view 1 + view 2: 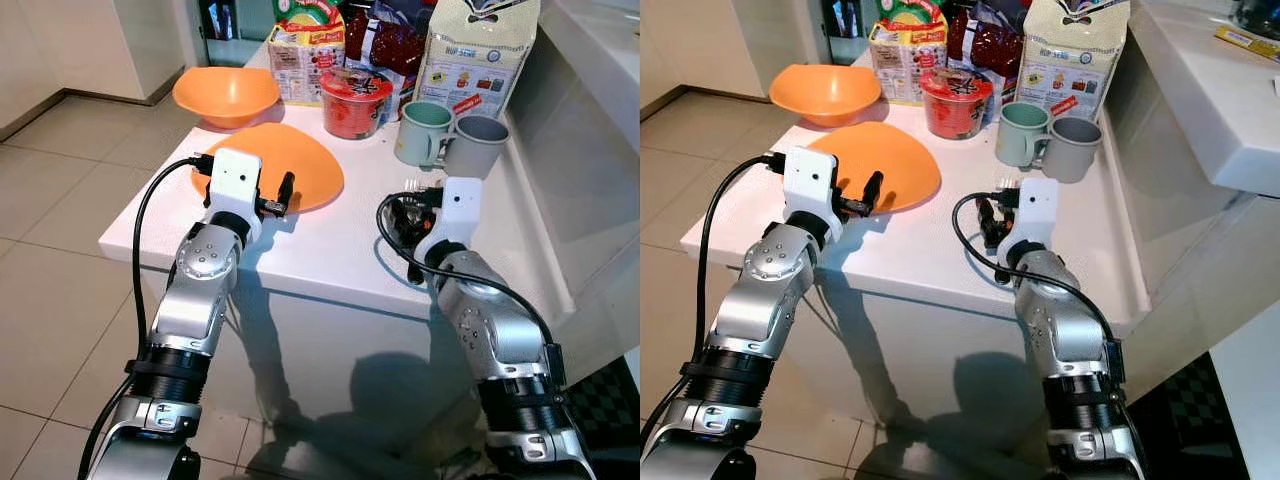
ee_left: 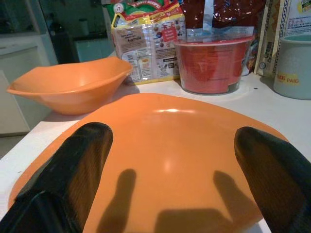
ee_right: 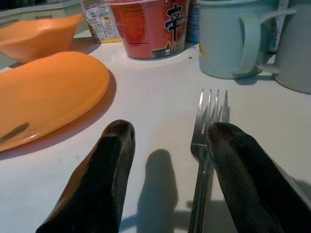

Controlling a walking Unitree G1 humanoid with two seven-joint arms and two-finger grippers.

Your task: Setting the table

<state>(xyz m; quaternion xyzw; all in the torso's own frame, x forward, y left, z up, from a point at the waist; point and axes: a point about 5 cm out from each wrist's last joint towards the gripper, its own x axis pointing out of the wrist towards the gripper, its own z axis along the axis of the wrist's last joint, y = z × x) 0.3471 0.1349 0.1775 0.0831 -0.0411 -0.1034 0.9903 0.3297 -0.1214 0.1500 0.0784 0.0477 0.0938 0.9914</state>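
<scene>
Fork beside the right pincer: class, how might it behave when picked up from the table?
The fork looks like thin shiny metal, so probably stiff and slippery. It lies flat on the table, so the right pincer may struggle to get under it.

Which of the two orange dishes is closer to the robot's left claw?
The flat orange plate, right in front of the left end effector. The deeper orange bowl sits farther back, by the noodle packets.

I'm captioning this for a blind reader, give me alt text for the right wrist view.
The right gripper, open, hovers low over a white table, a fork lying beside one finger. An orange plate lies to one side; beyond stand a red noodle cup and a pale green mug.
</scene>
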